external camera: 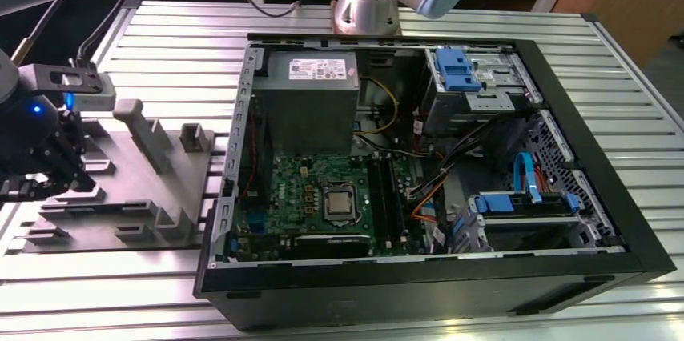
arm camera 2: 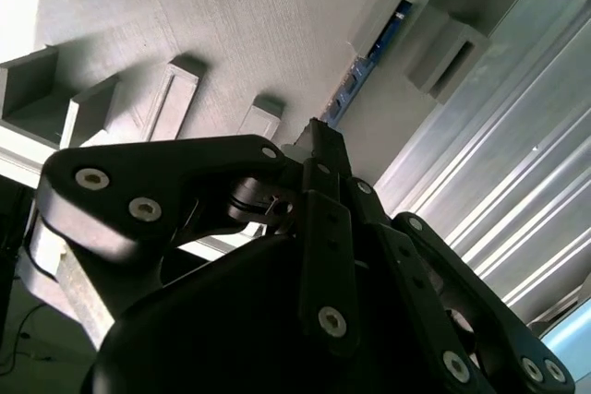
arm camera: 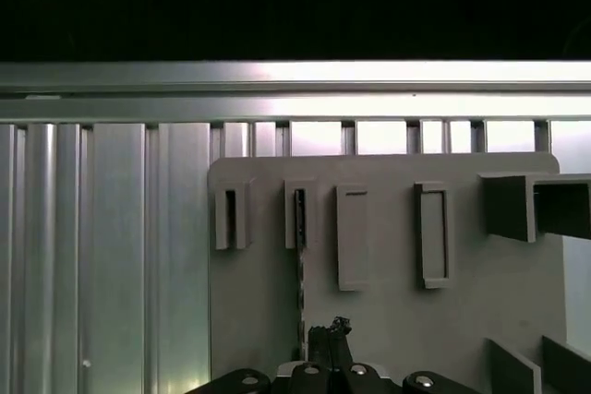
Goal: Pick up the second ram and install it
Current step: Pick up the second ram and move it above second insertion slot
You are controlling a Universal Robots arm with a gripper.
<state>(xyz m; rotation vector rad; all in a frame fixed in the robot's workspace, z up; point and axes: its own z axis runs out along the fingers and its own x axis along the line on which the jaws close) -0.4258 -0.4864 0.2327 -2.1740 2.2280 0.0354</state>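
second ram (arm camera: 300, 274) edge-on in grey holder tray (arm camera: 397, 320) slot, tool (arm camera: 330, 331) just beside it, grip shut and empty

Upright blocks (external camera: 144, 137) across the fixture plate (external camera: 112, 197), computer case (external camera: 428, 285) wall just beside.

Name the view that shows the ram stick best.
The second wrist view: the second ram shows its blue-green face, on edge in the grey holder beyond the hand. The first wrist view shows its thin dark edge. In the exterior view it is too small to tell.
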